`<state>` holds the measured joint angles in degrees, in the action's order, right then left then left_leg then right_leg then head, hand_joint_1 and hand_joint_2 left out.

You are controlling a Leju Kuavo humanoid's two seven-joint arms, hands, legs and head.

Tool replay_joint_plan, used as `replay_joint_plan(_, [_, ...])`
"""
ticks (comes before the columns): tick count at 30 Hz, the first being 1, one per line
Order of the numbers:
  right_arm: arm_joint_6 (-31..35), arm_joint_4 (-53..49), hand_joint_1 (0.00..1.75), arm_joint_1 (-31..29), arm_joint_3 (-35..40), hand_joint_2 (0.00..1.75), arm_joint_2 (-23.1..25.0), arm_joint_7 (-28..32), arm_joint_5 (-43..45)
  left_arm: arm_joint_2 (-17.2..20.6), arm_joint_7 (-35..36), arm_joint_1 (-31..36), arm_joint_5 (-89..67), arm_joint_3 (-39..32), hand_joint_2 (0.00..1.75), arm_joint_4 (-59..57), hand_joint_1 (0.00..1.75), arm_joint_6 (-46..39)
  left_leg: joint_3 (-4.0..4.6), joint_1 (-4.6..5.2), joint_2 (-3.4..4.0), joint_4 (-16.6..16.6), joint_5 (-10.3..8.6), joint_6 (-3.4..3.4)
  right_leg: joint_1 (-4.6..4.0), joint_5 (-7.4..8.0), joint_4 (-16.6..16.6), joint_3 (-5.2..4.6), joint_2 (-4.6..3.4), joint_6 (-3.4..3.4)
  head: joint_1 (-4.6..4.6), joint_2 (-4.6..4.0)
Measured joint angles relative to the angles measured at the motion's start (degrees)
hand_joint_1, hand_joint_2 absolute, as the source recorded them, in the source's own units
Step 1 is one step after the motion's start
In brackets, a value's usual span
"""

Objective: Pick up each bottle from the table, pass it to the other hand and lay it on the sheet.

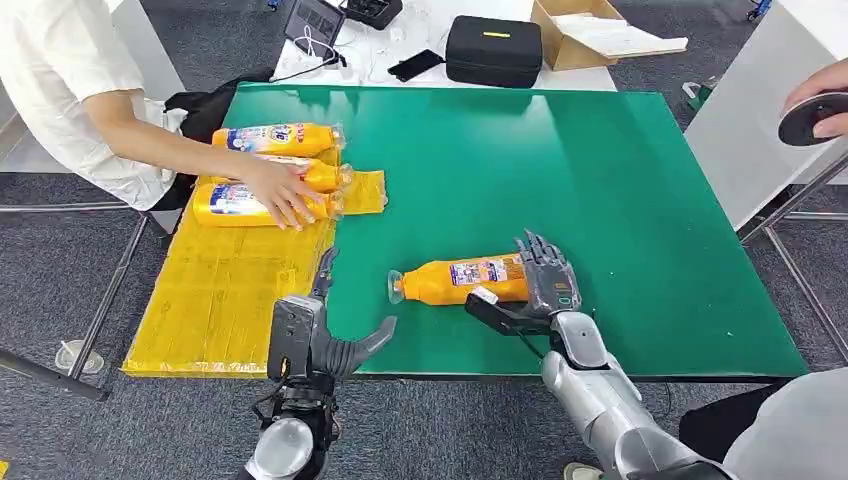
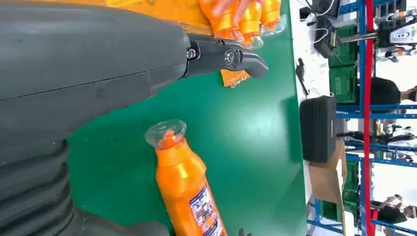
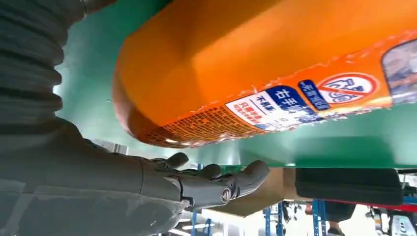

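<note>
Bottle [image 1: 462, 280] lies on its side, lower centre of the head frame, on the green table [image 1: 620, 200], cap pointing frame-left toward the yellow sheet [image 1: 220, 290]. Right hand [image 1: 535, 290] sits at the bottle's base end: fingers reach over the far side, thumb on the near side. Right wrist view shows fingers spread with a gap to the orange body, so I read it as not clamped yet, bracketing rather than gripping. Contact at the far side can't be confirmed.

Left hand [image 1: 325, 335] waits at lower left by the table edge, fingers apart, holding nothing, well apart from the cap.

3 other bottles [image 1: 270, 170] already lie on the sheet, upper left; a person's hand [image 1: 285, 192] rests on them.

Step in hand, as I judge it: close the right hand on the bottle and lift.
- Wrap around the body near the label, not the very end, or it will pivot cap-down.
- Slick round plastic, likely to roll away if the fingers push before the thumb seats.
- Keep the cap end free for the left hand at handover.
- Watch the person's arm over the sheet.
</note>
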<state>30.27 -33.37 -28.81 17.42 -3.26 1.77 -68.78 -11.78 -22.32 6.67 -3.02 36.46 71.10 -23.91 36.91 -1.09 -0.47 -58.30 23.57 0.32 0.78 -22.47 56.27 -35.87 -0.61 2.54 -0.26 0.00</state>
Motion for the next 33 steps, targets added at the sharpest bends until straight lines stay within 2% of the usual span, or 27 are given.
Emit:
replay_joint_plan(1, [0.0,0.4,1.24,-0.3,0.1,1.75,0.0,-0.1,-0.2,0.0,0.1,0.1,0.1,0.0,1.75,0.0,0.0,0.1,0.0,0.0,0.0,0.0,0.0,0.0,0.0,0.0,0.0,0.01,0.0,0.0,0.0,0.0])
replay_joint_plan(2, [-0.2,0.8,1.57,-0.5,0.1,1.75,0.0,-0.1,-0.2,0.0,0.1,0.1,0.3,0.0,1.75,0.0,0.0,0.2,-0.01,0.0,0.0,0.0,0.0,0.0,0.0,0.0,0.0,0.01,0.0,0.0,0.0,0.0])
replay_joint_plan(3, [-0.7,1.1,1.75,-0.7,0.1,1.75,0.0,-0.1,-0.1,0.0,0.1,0.2,0.5,0.0,1.75,0.0,0.0,0.3,-0.01,0.0,0.0,0.0,0.0,0.0,0.0,0.0,0.0,0.02,0.0,0.0,0.0,0.0])
replay_joint_plan(8, [-5.1,2.7,1.75,-1.5,0.1,1.75,-0.2,1.2,1.3,0.0,0.3,0.8,0.9,0.1,1.75,0.0,0.0,0.8,-0.04,0.0,0.0,0.0,0.0,0.0,0.0,0.0,0.0,0.05,0.0,0.0,0.02,0.02])
replay_joint_plan(17, [-8.3,4.6,1.75,-3.7,0.1,1.75,-0.9,3.9,4.0,0.0,0.4,1.5,1.7,0.3,1.75,0.0,0.0,1.1,-0.11,0.0,0.0,0.0,0.0,0.0,0.0,0.0,0.0,0.09,0.0,0.0,0.02,0.0])
replay_joint_plan(28, [-8.9,6.1,1.75,-4.1,-0.1,1.75,-1.5,6.1,6.3,0.0,-0.1,1.6,1.9,0.3,1.75,-0.1,0.0,0.9,-0.28,0.0,0.0,0.0,0.01,0.0,0.0,0.0,0.0,0.27,0.0,0.0,0.0,0.0])
replay_joint_plan(33, [-8.5,6.5,1.75,-3.9,-1.2,1.75,-1.5,9.8,10.1,0.0,-0.6,1.6,1.9,0.3,1.75,-0.1,0.0,0.7,-0.31,0.0,0.0,0.0,0.01,0.0,0.0,0.0,0.0,0.3,0.0,0.0,0.0,0.0])
